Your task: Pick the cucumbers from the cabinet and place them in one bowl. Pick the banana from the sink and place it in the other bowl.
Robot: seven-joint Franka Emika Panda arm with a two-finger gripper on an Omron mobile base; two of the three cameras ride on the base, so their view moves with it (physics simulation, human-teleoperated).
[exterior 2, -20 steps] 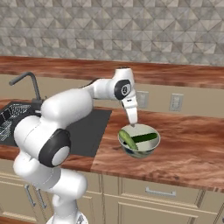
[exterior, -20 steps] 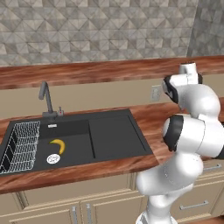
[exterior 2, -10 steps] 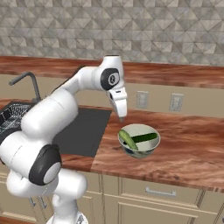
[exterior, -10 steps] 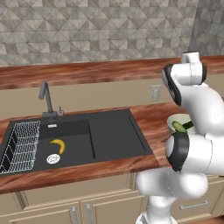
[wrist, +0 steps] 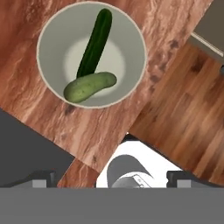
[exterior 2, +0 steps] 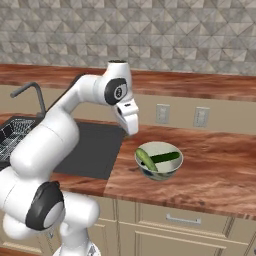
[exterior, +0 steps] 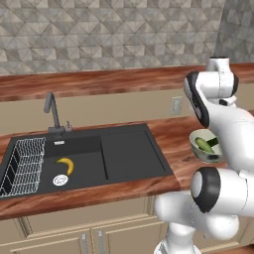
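Now end effector [wrist: 109,177] wide, empty, above cucumbers [wrist: 91,61] lying in bowl [wrist: 131,83].

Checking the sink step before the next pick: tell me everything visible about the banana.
The banana is small, curved and bright yellow. It lies flat on the floor of the black sink, in the left basin, beside the round silver drain and right of the wire rack. It looks whole and unpeeled. Nothing grips it.
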